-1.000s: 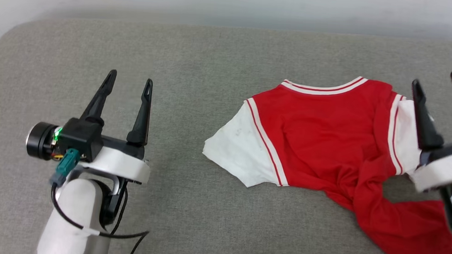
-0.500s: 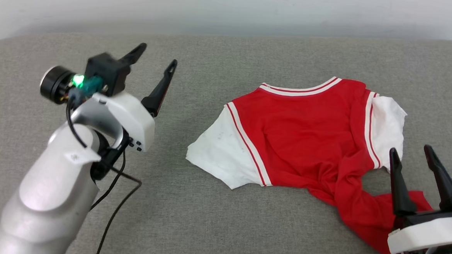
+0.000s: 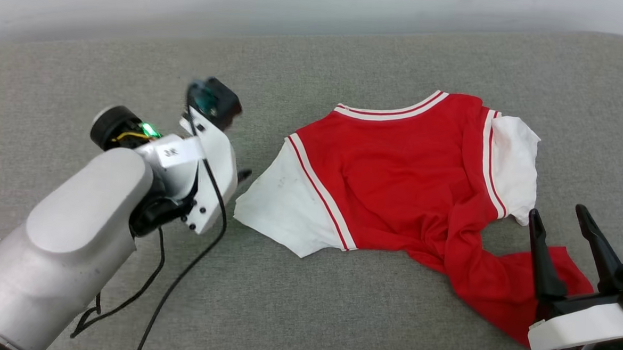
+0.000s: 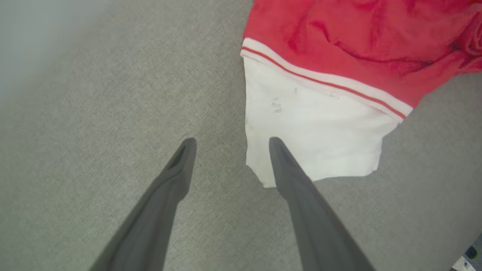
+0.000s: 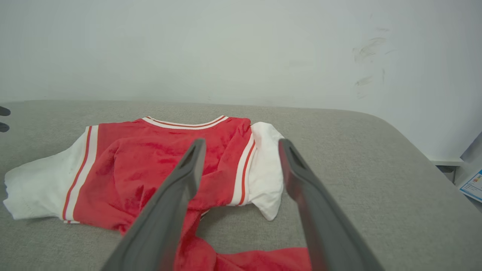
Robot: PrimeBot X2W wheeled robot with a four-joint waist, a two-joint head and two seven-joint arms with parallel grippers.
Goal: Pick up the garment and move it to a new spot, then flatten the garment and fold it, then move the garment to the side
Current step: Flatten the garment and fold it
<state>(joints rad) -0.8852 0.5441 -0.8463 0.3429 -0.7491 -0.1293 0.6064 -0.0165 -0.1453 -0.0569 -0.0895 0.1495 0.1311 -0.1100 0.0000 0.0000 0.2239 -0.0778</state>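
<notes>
The grey pad [image 3: 304, 313] carries the garment [image 3: 396, 185], which lies right of middle in the head view with its collar [image 3: 389, 112] away from the robot. Its chest is roughly spread, but the lower body is twisted into a rope [image 3: 497, 291] that trails toward the near right edge.

It looks light, limp and thin. It should drape and stretch from whatever point is pinched, and it is not fragile. A single layer lying flat on a soft pad is hard to get under, so the thicker striped seams at the sleeves and shoulders seem the better holds. Taking the rope would probably lift a tangled bundle.

The left jaws stand wide apart and empty, pointing down at the outer edge of the white sleeve [image 4: 312, 139]. In the left wrist view one finger [image 4: 169, 188] is over bare pad and the other [image 4: 297, 195] crosses the sleeve's corner; whether it touches the cloth I cannot tell.

The right jaws are also wide and empty, near the rope's end, with red cloth showing between and beneath them in the right wrist view.
</notes>
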